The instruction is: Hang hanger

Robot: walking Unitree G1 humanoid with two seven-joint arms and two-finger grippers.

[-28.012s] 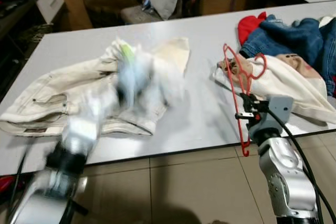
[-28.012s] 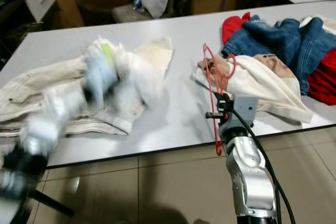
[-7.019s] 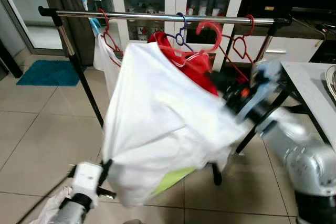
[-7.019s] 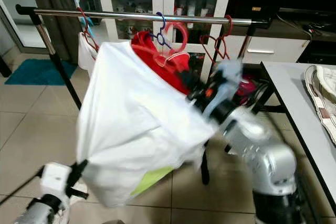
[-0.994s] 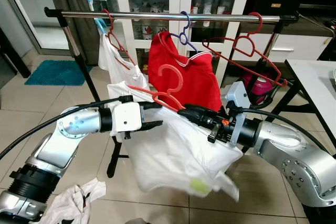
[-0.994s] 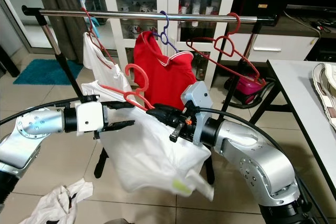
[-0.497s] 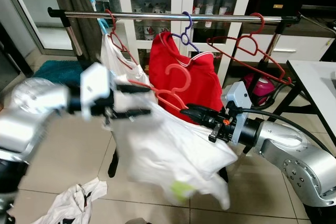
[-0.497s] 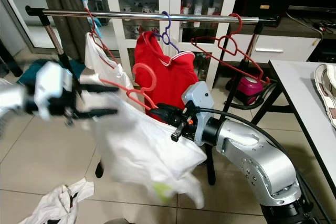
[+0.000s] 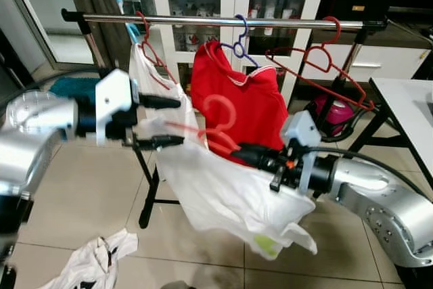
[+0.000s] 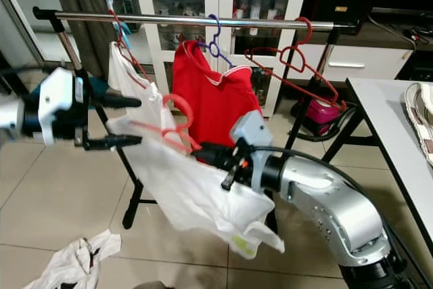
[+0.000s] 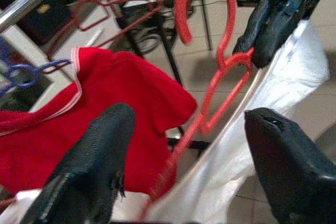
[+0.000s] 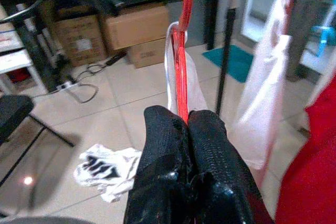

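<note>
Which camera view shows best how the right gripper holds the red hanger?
The right wrist view: the right gripper is shut on the red hanger. The eye views show this grip from the side; the left wrist view shows the hook.

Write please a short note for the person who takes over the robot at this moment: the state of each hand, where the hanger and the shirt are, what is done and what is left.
Right hand: shut on the red hanger, holding it in front of the rail, below it.
Left hand: open, at the shirt's left shoulder, gripping nothing.
White shirt: already on the red hanger, hanging down from it.
On the rail: a white garment, a red shirt, an empty red hanger.
Floor: one white garment.
Done: shirt put on the hanger and brought to the rack.
Left: lift the hook over the rail, probably in a free gap, then release.
</note>
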